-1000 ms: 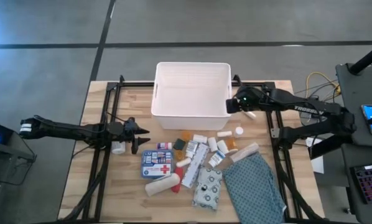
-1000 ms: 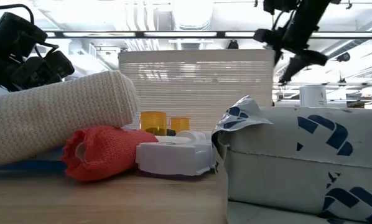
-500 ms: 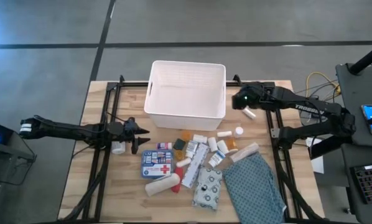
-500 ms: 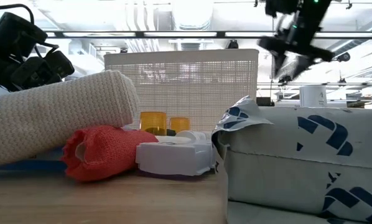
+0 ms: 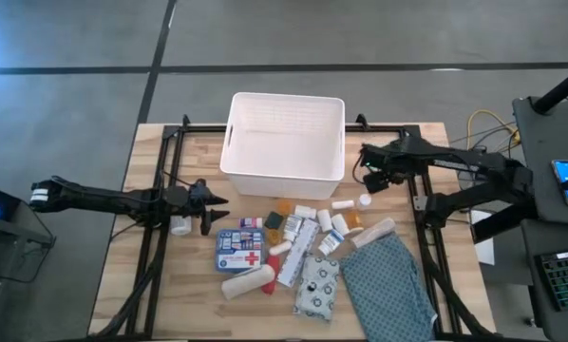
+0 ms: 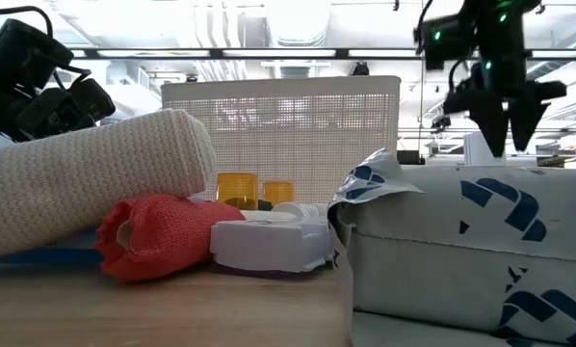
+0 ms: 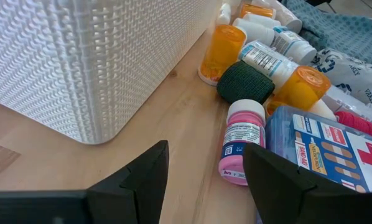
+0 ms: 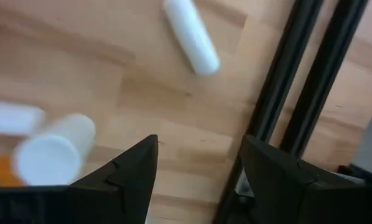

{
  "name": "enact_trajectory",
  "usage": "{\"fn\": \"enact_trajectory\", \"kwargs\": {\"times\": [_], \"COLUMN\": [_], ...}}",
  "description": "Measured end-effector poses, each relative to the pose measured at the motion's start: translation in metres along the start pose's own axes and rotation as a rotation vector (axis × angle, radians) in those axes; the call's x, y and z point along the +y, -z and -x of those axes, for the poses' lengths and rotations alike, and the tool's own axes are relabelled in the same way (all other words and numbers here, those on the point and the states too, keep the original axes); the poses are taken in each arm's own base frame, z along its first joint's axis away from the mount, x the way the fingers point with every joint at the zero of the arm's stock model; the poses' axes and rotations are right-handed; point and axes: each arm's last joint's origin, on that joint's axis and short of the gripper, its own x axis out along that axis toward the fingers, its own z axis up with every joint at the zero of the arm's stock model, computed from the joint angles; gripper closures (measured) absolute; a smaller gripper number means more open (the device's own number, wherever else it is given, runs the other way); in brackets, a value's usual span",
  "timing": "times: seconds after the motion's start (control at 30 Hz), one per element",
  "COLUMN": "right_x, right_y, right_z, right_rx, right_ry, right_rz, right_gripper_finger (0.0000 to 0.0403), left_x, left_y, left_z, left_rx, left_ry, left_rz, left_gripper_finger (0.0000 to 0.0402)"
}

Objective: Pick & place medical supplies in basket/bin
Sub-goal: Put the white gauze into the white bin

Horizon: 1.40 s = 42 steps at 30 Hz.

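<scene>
The white basket (image 5: 284, 138) sits at the top middle and looks empty. Most of the supplies (image 5: 289, 247) lie in a pile below it. The right gripper (image 5: 376, 177), right of the basket, is spread open, holding nothing. The left gripper (image 5: 206, 206), at middle left, is open too.

wooden table (image 5: 170, 275) | white basket (image 5: 284, 138) | supplies pile (image 5: 289, 247) | teal cloth (image 5: 384, 280)

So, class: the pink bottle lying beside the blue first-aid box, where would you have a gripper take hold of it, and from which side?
Probably across the labelled middle of the pink bottle, coming down from above. It lies on its side on the table, so its round body offers two opposite flanks. The first-aid box crowds one flank, so the left gripper, open nearby, needs a narrow, careful entry there.
</scene>
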Motion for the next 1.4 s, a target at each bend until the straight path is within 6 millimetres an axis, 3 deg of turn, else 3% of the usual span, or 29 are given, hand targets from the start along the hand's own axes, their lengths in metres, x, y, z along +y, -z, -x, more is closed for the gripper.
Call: {"fn": "enact_trajectory", "kwargs": {"times": [0.23,0.47,0.7,0.93,1.07,1.17,1.4], "right_x": [0.019,0.022,0.008,0.006,0.000,-0.003,-0.003], "right_y": [-0.021,-0.058,-0.074,-0.066,-0.063,-0.057,-0.056], "right_z": [-0.039,-0.070,-0.077,-0.073,-0.082,-0.094,-0.101], "right_rx": [0.051,0.060,0.049,0.033,0.041,0.058,0.003], "right_ry": [0.209,0.128,0.100,0.045,-0.051,-0.028,-0.002], "right_rz": [0.115,0.169,0.209,0.229,0.170,0.166,0.167], "right_gripper_finger": [0.0184,0.0183,0.0184,0.0184,0.0184,0.0184,0.0184], "left_x": [0.000,0.000,0.000,0.000,0.000,0.000,0.000], "left_y": [0.000,0.000,0.000,0.000,0.000,0.000,0.000], "left_z": [0.000,0.000,0.000,0.000,0.000,0.000,0.000], "left_rx": [0.000,-0.001,0.000,0.000,0.000,0.000,0.000], "left_ry": [0.000,0.000,0.000,0.000,0.000,0.000,0.000], "left_rz": [0.000,0.000,0.000,0.000,0.000,0.000,0.000], "left_gripper_finger": [0.0215,0.0215,0.0215,0.0215,0.0215,0.0215,0.0215]}}
